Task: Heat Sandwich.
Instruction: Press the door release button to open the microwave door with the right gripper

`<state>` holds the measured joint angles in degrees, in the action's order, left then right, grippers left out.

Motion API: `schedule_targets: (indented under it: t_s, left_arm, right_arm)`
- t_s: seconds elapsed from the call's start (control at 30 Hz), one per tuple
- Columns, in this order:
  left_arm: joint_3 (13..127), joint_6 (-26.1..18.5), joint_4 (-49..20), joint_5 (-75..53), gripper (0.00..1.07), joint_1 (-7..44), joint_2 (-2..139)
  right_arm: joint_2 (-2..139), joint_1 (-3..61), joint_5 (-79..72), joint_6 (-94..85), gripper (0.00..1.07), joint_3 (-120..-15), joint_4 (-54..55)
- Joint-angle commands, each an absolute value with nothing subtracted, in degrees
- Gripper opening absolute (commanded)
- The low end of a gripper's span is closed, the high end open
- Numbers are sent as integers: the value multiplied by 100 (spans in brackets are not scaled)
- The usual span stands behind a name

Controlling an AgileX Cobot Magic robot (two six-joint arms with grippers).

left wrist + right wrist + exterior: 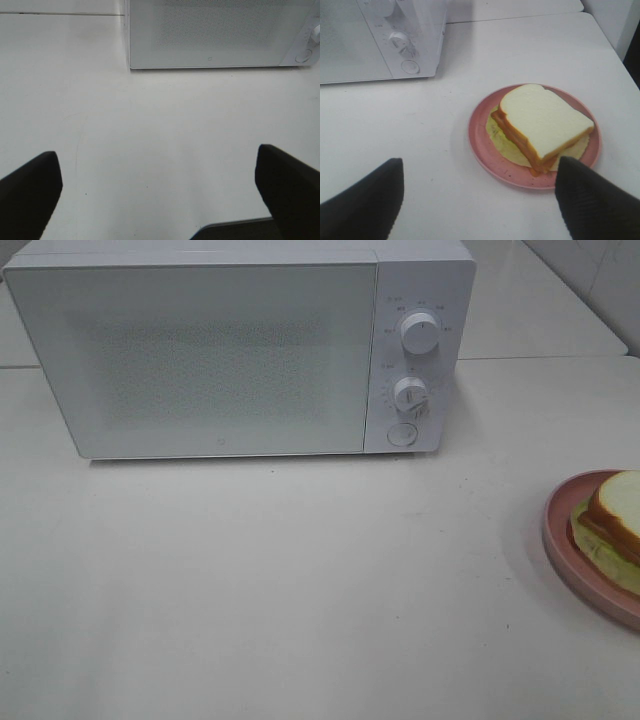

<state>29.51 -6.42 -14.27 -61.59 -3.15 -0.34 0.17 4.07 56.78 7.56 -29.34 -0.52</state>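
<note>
The sandwich (615,522) (542,122), white bread over pale green lettuce and a reddish-brown layer, lies on a round pink plate (565,545) (480,145) at the table's right edge. A white microwave (240,350) (210,35) (380,40) stands at the back with its door closed. My right gripper (480,200) hovers open just short of the plate, its black fingertips (365,205) spread wide. Over bare table in front of the microwave, my left gripper (160,195) is open with nothing between its fingers (30,195). Neither gripper shows in the exterior high view.
The microwave carries two knobs (420,332) (410,393) and a round button (401,434) on its right panel. The white table (280,580) stretches in front of it. A second table surface and a wall lie behind at the right.
</note>
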Motion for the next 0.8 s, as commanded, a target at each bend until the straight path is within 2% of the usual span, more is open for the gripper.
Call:
schedule_targets:
  t_s: [0.03, 0.8]
  left_arm:
    - [2951, -653, -1415, -6142, 98, -327, -120]
    - [2951, -653, -1415, -6142, 98, -327, -120]
  right_arm:
    - [223, 372, 5414, 710, 76, -3071, 321]
    - [1690, 372, 3358, 710, 76, -3077, 304]
